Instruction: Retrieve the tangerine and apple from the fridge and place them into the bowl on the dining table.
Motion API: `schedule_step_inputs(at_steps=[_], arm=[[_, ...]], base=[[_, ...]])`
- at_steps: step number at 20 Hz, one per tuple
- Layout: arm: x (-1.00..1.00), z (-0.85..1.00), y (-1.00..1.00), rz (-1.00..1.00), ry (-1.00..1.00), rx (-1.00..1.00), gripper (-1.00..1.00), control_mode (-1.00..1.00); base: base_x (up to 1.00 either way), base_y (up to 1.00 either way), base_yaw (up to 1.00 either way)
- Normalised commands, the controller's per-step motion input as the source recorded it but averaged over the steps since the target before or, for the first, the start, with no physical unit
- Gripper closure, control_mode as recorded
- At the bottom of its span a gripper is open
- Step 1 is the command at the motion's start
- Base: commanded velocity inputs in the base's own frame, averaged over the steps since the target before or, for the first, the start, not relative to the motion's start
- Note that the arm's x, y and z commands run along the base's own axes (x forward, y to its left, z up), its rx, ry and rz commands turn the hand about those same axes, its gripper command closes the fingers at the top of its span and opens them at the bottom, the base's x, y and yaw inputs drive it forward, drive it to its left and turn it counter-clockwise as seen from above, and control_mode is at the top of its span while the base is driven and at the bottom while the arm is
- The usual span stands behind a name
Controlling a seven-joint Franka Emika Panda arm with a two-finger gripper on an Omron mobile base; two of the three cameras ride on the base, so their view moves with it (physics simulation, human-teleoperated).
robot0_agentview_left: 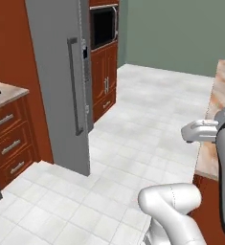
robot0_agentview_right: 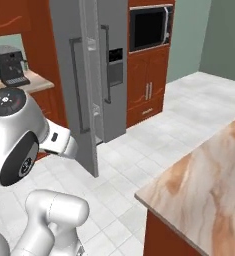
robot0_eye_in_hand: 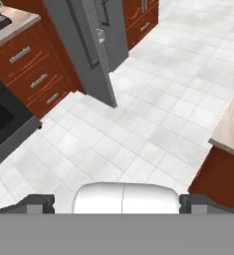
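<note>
my gripper (robot0_eye_in_hand: 116, 203): jaws spread wide, holding nothing, touching nothing
fridge (robot0_eye_in_hand: 91, 45): 11 o'clock, door ajar

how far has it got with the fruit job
Early stage. Done: one fridge door stands ajar. In hand: nothing, the claw is open and empty over the floor. Left: fetching both fruits and carrying them to the dining table; no fruit or bowl is in sight.

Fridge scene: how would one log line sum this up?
fridge: one door ajar | gripper: open, empty, facing floor | dining table: at right
</note>
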Motion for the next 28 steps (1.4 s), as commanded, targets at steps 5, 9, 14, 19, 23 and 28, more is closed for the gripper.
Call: schedule_step_inputs(at_steps=[5,9,14,19,23,28], arm=[[0.00,0.00,0.00,0.00,0.00,0.00,-1.00,1.00],[0.00,0.00,0.00,0.00,0.00,0.00,-1.00,1.00],[0.00,0.00,0.00,0.00,0.00,0.00,-1.00,1.00],[0.00,0.00,0.00,0.00,0.00,0.00,-1.00,1.00],[0.00,0.00,0.00,0.00,0.00,0.00,-1.00,1.00],[0.00,0.00,0.00,0.00,0.00,0.00,-1.00,1.00]], base=[[0.92,0.42,-0.45],[0.98,0.49,-0.41],[0.91,0.30,-0.38],[0.86,0.00,-0.30],[0.98,0.00,-0.17],[1.00,0.00,0.01]])
